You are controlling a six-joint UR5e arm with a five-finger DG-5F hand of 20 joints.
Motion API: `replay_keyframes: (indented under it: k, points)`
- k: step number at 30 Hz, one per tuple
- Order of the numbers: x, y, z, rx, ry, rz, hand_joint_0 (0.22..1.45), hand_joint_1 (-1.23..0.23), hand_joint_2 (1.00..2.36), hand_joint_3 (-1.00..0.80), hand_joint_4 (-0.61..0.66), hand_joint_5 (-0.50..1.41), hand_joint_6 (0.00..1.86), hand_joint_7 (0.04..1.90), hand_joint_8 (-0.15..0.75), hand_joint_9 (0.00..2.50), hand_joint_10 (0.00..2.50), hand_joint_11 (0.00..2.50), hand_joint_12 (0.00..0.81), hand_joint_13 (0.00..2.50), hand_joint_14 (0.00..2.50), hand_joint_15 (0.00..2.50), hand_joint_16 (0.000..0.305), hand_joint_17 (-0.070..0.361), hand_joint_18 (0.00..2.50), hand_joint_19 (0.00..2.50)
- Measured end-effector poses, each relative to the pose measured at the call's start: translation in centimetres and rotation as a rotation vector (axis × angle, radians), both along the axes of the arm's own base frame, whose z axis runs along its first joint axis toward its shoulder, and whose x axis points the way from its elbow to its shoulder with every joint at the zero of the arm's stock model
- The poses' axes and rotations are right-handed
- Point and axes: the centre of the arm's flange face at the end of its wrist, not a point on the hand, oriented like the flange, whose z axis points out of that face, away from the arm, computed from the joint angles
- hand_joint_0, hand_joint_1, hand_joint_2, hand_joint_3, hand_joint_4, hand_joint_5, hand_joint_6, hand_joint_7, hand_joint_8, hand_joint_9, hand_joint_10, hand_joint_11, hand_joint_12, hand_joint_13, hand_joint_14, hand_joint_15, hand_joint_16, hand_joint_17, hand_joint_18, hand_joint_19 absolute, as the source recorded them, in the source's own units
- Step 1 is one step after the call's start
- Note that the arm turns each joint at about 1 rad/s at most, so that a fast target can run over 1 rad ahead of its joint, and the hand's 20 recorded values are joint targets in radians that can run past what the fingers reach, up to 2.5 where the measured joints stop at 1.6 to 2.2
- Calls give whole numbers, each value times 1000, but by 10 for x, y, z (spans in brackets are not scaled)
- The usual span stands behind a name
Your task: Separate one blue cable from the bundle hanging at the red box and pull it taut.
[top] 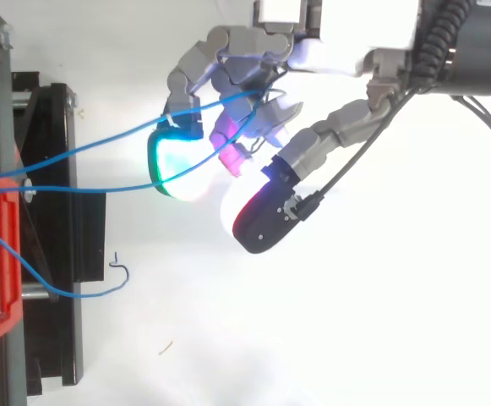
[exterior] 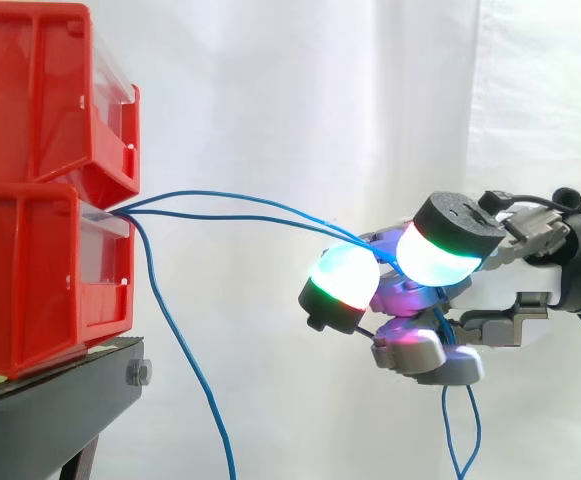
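— Side on: which way from the hand (exterior: pixel 415 340)?
— Leftward. Grips two blue cables (exterior: pixel 250 217) in curled fingers (exterior: pixel 342 285), stretched nearly level back to the red boxes (exterior: pixel 50 270); leaves a third cable (exterior: pixel 185 362) hanging loose below.
— And from above?
— Same story at the hand (top: pixel 245 68): closed round both, lengthwise toward the boxes. Probably calls for dropping one, then drawing straight away from the boxes.

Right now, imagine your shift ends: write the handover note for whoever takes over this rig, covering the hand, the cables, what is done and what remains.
Hand: shut on two blue cables, fingers curled round them.
Cables: both run from the lower red bin to the hand, nearly straight; a third cable hangs loose from the bin.
Done: two strands held apart from the hanging one.
Left: probably release one strand, then pull the other taut.
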Motion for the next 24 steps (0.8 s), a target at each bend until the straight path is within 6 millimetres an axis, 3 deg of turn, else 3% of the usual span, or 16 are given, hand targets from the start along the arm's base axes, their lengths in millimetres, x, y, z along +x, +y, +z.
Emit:
replay_keyframes:
  k: [2,4,7,9,13,15,16,18,24]
  points:
    - [0,1,0,0,-1,1,577,-946,1000,-500,149,-199,893,833,368,728,1888,1442,438,855,27,941,57,127,878,1035]
    - [0,1,0,1,-1,2,499,-732,1000,-500,179,-183,872,834,382,803,1689,1372,455,857,25,892,61,136,884,1018]
    - [0,2,0,2,-1,2,541,-476,1000,-500,160,-164,838,880,348,972,1180,1535,426,867,26,895,56,126,854,1072]
    - [0,2,0,1,-2,2,580,-411,1000,-500,144,-157,824,907,327,1008,1037,1602,416,879,27,908,54,121,838,1105]
    - [1,2,0,1,-2,3,616,-476,1007,-396,134,-156,812,938,316,1031,782,1694,415,895,28,919,54,121,832,1138]
    - [1,2,0,1,-2,4,613,-506,1009,-340,137,-162,816,916,319,1010,817,1668,424,902,27,919,56,125,843,1129]
    - [1,2,0,1,-2,4,610,-645,1008,-249,177,-178,836,857,356,958,1022,1505,456,927,25,907,63,143,904,1093]
    - [1,2,0,1,-3,4,631,-741,1008,-196,182,-187,850,841,361,927,1096,1458,459,929,25,912,65,145,913,1073]
    - [1,2,0,1,-3,3,712,-884,1014,-245,153,-201,865,842,326,857,1010,1560,419,867,28,893,57,128,855,1034]
